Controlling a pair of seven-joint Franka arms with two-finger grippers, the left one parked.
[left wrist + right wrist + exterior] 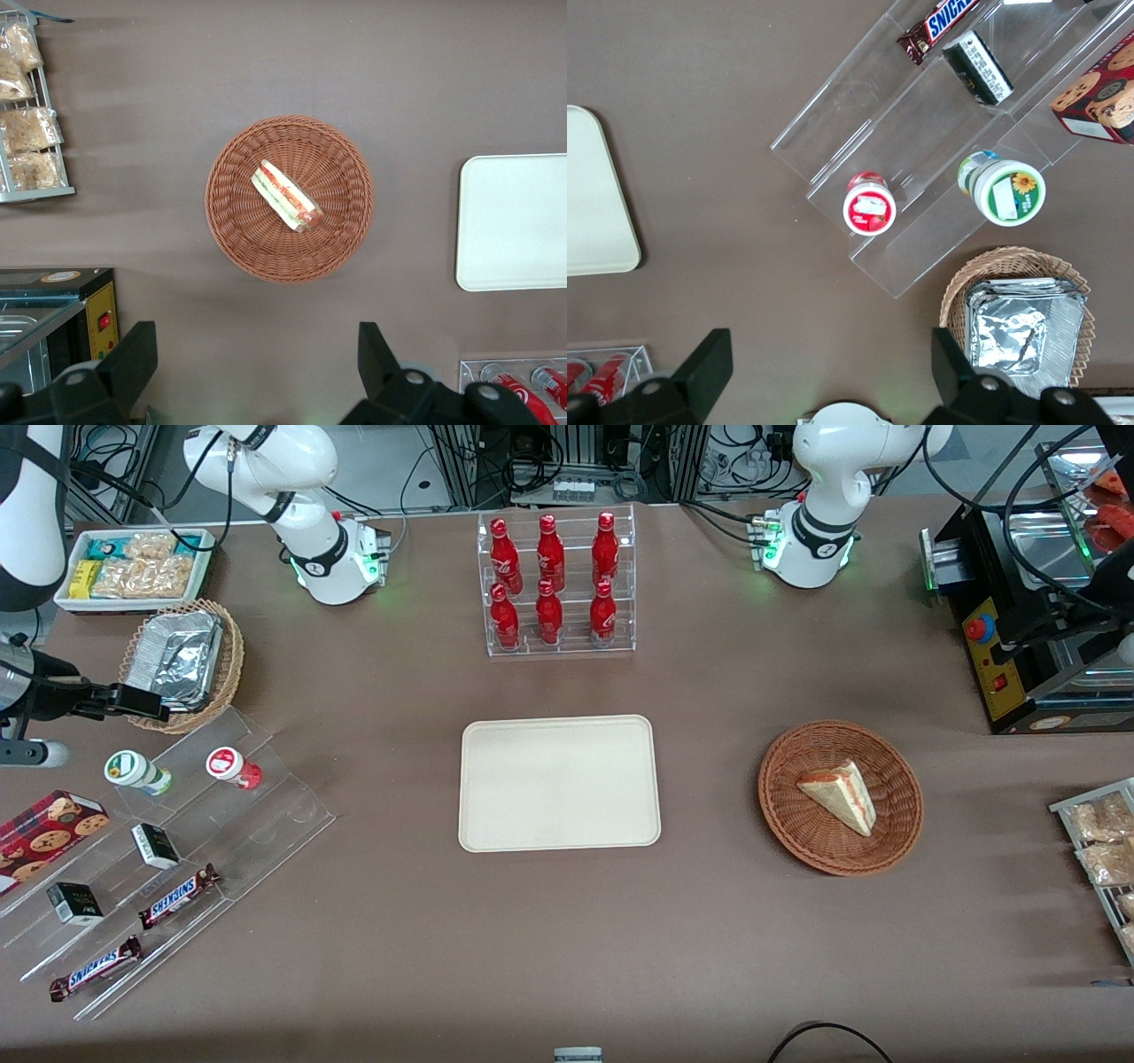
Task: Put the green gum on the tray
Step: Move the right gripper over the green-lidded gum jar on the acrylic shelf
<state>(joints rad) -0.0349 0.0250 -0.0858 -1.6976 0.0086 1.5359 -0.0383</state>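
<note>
My gripper (824,376) hangs above the bench (709,921) at the working arm's end, fingers spread wide and holding nothing. In the front view the gripper (146,704) shows over the rim of a wicker basket (229,669) that holds a crinkled foil tray (177,657).

Below my spread fingers (704,363) stands a clear stepped rack (921,177). On its top step, the green gum (1004,188) stands upright, its white lid marked with green and an orange flower. Beside it on the same step, apart from it and nearer the bench's middle, stands the red bottle (869,204). The gum (133,771) sits just nearer the front camera than the basket.

On the lower steps are two small dark boxes (155,844) and two Snickers bars (177,895), with a cookie box (49,828) at the rack's outer end. A white bin of snacks (133,567) lies farther from the front camera than the basket.

The tray (558,784) lies flat in the middle of the bench, well apart from the gum, with nothing on it. Farther from the front camera than the tray stands a clear shelf of red drink bottles (554,584). Toward the parked arm's end, a round basket (788,815) holds a sandwich wedge (840,795).
</note>
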